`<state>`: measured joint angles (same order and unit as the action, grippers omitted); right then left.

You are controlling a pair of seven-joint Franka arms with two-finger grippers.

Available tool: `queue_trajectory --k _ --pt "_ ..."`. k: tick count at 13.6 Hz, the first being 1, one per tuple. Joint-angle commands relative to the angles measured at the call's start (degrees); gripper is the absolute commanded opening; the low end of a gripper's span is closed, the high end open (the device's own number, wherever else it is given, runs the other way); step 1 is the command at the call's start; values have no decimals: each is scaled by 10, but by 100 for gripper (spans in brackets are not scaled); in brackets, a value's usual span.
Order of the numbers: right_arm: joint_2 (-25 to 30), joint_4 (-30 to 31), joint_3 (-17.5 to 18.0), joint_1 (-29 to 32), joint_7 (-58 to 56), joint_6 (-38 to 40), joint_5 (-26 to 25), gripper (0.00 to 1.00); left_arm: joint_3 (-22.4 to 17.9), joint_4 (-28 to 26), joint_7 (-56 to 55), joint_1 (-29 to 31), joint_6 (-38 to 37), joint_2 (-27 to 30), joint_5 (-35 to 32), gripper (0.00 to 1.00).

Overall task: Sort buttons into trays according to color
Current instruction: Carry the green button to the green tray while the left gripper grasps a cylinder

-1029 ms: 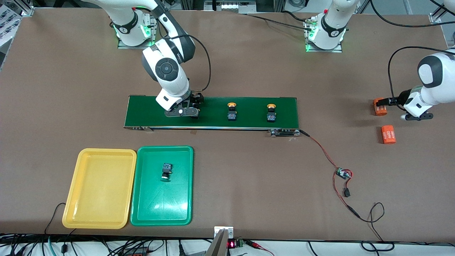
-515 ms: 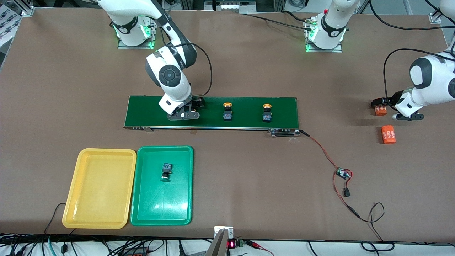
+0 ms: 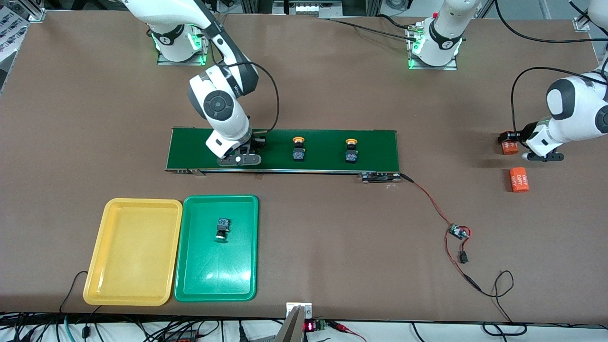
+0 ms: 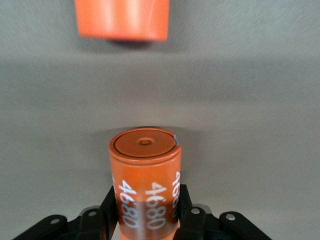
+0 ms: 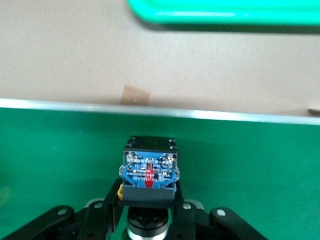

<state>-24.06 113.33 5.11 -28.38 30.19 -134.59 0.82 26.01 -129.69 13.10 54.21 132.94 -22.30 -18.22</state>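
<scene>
Right wrist view shows a button [image 5: 148,172] pinched between the jaws of the right gripper [image 5: 148,207] low over the belt [image 5: 60,150]; its cap is mostly hidden, so its color is probably green but I cannot be sure. One button [image 3: 222,228] already lies in the green tray [image 3: 216,285]; the yellow tray [image 3: 128,285] beside it holds none. Two yellow-capped buttons [image 3: 298,147] [image 3: 351,149] stand on the belt, unsorted. So one of four is done, one is in hand, two are left. Toward the left arm's end of the table [image 3: 332,247], the left gripper [image 4: 147,220] has its jaws clamped on an orange cylinder [image 4: 145,175], with a second cylinder [image 3: 518,179] lying near it. Count: four buttons, two trays, two cylinders.
</scene>
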Motion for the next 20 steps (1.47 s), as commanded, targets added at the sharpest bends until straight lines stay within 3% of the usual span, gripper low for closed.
queue_trajectory --k 1,4,7,11,16,17,18,19,20 --pt "11 -44 0 24 -36 38 6 11 6 0 -3 -43 -43 77 -14 0" --pt "-26 -136 -27 58 -130 59 1 12 43 12 1 -182 -144 177 -4 0" --pt "-90 -211 -37 96 -180 58 -1 12 55 13 11 -314 -153 205 19 0" --pt "-182 -284 -38 142 -243 15 -1 13 162 52 87 -341 -145 173 49 0" --pt "-220 -296 -38 146 -239 -40 -3 16 165 69 248 -397 -78 103 40 0" --pt "-224 -297 -38 146 -239 -41 -3 29 165 81 290 -396 -73 79 37 0" --pt "-228 -295 -38 146 -232 -41 -2 65 165 91 325 -397 -71 61 27 0" --pt "-231 -292 -38 143 -228 -45 0 86 165 101 343 -403 -71 50 20 0" --pt "-229 -292 -38 141 -228 -52 1 96 164 102 346 -422 -71 46 20 0"
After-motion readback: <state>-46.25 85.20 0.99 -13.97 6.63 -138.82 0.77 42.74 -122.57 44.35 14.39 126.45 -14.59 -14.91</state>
